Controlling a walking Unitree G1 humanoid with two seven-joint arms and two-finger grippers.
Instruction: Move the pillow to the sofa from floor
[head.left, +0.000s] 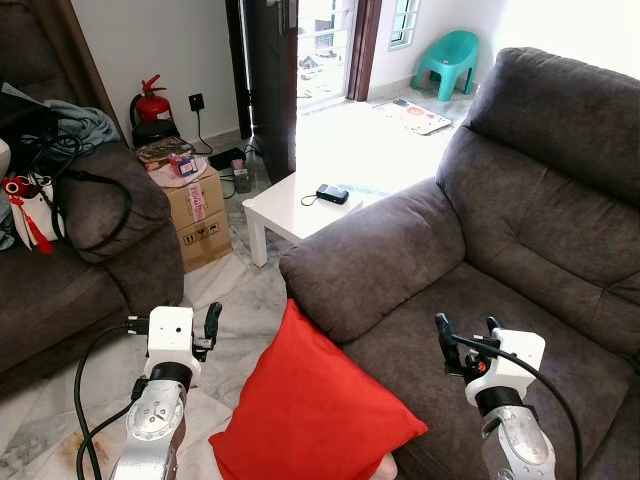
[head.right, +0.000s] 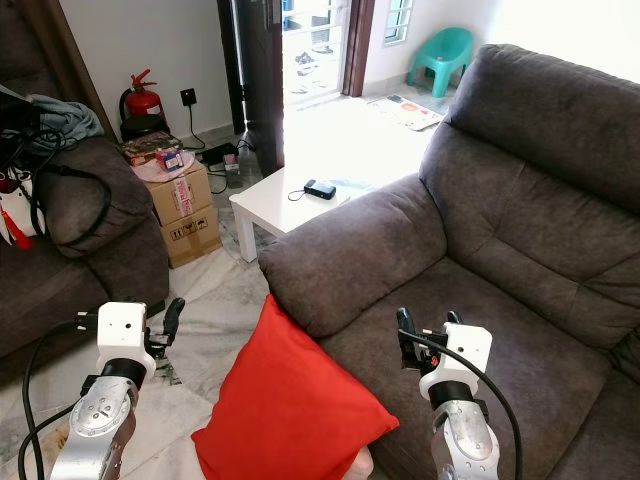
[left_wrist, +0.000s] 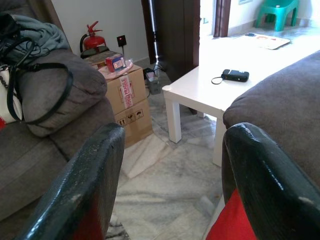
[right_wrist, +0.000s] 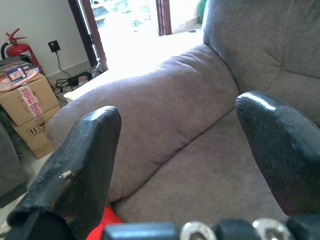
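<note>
Cardboard first: on my far left, past the dark sofa (head.left: 70, 250) with a bag and clothes heaped on its arm, two stacked cardboard boxes stand on the floor with a few small packets (head.left: 172, 157) piled on top; what is inside the boxes I cannot tell. A red fire extinguisher (head.left: 150, 100) stands against the wall behind them. My left gripper (head.left: 210, 325) is raised over the marble floor (head.left: 245, 295) with its fingers spread wide, nothing between them. Just right of it, near me, the red pillow (head.left: 305, 405) stands tilted on the floor, its upper corner leaning against the front of the grey sofa (head.left: 500, 250). Farther back, a low white table (head.left: 295, 205) carries a small black case (head.left: 332, 194), and beyond it an open doorway lets in bright light. A teal plastic chair (head.left: 447, 60) sits by the wall right of the doorway. My right gripper (head.left: 466, 335) hovers over the grey sofa's seat cushion, fingers also wide apart and holding nothing. Between the two sofas a strip of bare marble runs from me toward the table. The grey sofa's seat lies bare to the right of the pillow.
</note>
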